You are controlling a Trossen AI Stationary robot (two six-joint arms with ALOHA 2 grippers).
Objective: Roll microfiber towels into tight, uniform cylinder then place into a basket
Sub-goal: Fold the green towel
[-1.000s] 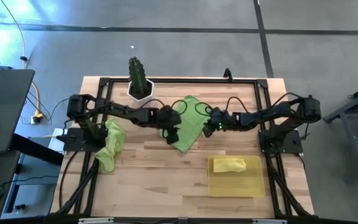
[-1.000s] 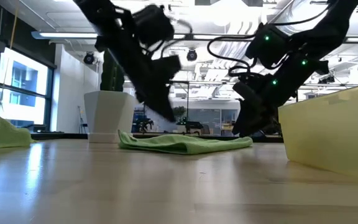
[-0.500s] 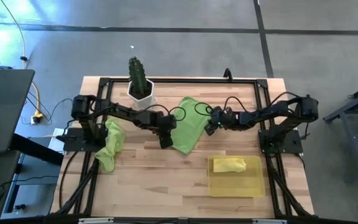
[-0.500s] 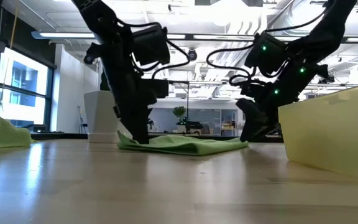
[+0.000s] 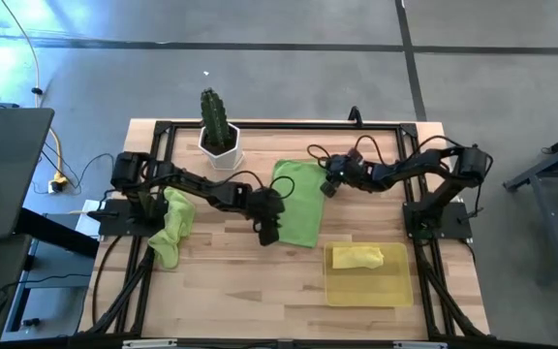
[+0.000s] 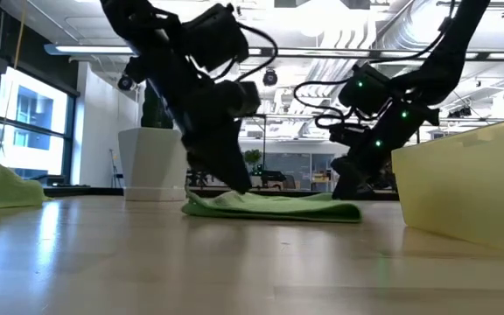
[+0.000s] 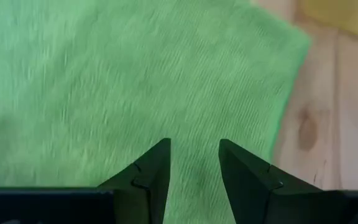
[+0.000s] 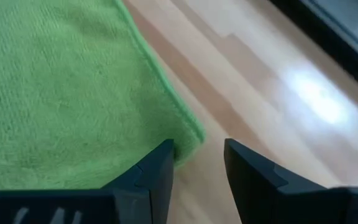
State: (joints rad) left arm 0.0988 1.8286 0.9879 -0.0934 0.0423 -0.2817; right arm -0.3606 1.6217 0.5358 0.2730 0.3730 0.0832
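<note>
A lime green towel (image 5: 298, 206) lies spread flat on the table's middle, its edges square to the table. My left gripper (image 5: 267, 233) is open, fingers pointing down over the towel's near-left part (image 7: 192, 155). My right gripper (image 5: 326, 186) is open at the towel's far-right corner (image 8: 191, 140). A second lime green towel (image 5: 172, 225) lies crumpled at the left edge. The yellow towel (image 5: 356, 257) lies rolled in the basket (image 5: 371, 289) at the near right. My left gripper's open fingers (image 7: 154, 174) stand over the towel's flat cloth near its near-left corner. I cannot tell whether they touch it. My right gripper's open fingers (image 8: 157, 168) stand on either side of the far-right corner, low over the table. I cannot tell whether they touch it.
A white hexagonal cactus pot (image 5: 218, 136) stands at the far edge, left of the spread towel. A black frame (image 5: 279, 124) runs round the table. Bare wood (image 5: 231, 281) shows along the near edge, left of the basket.
My left gripper has gone toward the near edge and my right gripper toward the far edge. The lime green towel has turned about. It lay as a diamond with a corner pointing to the near edge. It now lies flatter and square to the table.
</note>
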